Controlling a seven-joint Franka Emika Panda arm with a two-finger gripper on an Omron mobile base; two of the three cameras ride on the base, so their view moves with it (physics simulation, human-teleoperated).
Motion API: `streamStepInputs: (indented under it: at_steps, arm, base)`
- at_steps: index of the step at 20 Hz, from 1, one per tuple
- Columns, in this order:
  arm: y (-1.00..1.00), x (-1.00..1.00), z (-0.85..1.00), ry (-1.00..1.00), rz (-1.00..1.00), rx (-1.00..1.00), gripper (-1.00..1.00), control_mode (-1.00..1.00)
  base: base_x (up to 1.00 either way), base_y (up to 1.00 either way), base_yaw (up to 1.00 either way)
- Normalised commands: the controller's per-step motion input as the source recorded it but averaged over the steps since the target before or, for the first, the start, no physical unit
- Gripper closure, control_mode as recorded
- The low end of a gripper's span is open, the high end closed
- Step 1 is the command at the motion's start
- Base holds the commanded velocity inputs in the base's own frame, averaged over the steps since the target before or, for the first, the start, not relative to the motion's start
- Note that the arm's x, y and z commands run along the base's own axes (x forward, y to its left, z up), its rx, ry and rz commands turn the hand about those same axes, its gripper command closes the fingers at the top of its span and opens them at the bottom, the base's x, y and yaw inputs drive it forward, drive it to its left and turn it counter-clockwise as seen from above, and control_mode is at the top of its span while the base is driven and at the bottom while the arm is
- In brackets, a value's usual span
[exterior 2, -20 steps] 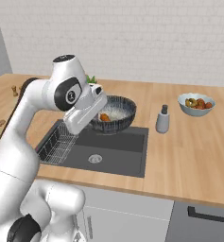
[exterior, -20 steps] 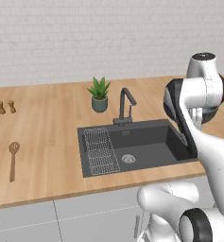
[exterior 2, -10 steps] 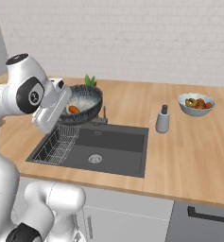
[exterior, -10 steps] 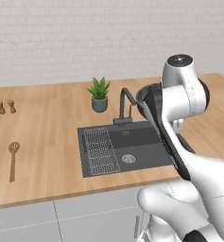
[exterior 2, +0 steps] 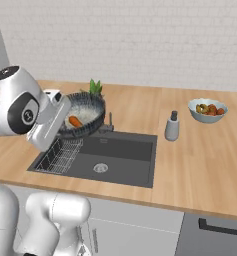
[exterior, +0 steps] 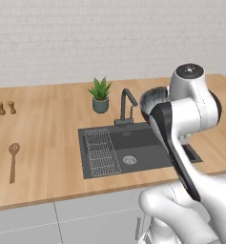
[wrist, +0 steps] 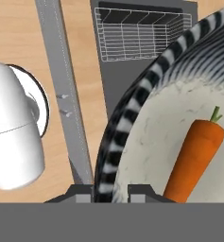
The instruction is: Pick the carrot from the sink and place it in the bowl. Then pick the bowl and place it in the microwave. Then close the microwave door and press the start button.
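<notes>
Gripper [wrist: 110, 188] clamps the bowl [exterior 2: 82, 116] rim at frame left, carrot [exterior 2: 75, 121] inside, raised above sink [exterior 2: 115, 156] for microwave transfer.

Kitchen: sink [exterior: 133, 147] set in wooden counter [exterior: 47, 138].

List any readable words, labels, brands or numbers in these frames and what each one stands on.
None: no readable text anywhere.
The bowl with the carrot, the sink, the soap dispenser, the fruit bowl and the plant pot carry no print.
</notes>
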Motion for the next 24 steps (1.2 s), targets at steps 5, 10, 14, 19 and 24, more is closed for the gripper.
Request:
streamStepInputs:
  at_steps: [5, 10, 14, 19, 24]
  arm:
    - [0.0, -0.28, 0.0, -0.02, 0.0, 0.0, 1.0, 1.0]
    - [0.0, 0.0, 0.0, 0.0, 0.0, 0.0, 1.0, 1.0]
    - [0.0, 0.0, 0.0, 0.0, 0.0, 0.0, 1.0, 1.0]
    - [0.0, 0.0, 0.0, 0.0, 0.0, 0.0, 1.0, 1.0]
    - [0.0, 0.0, 0.0, 0.0, 0.0, 0.0, 1.0, 1.0]
  base:
    - [-0.55, -0.06, -0.01]
    - [-0.52, -0.3, -0.4]
    - [-0.02, -0.4, -0.75]
    - [0.0, -0.35, -0.83]
    - [0.0, -0.33, -0.84]
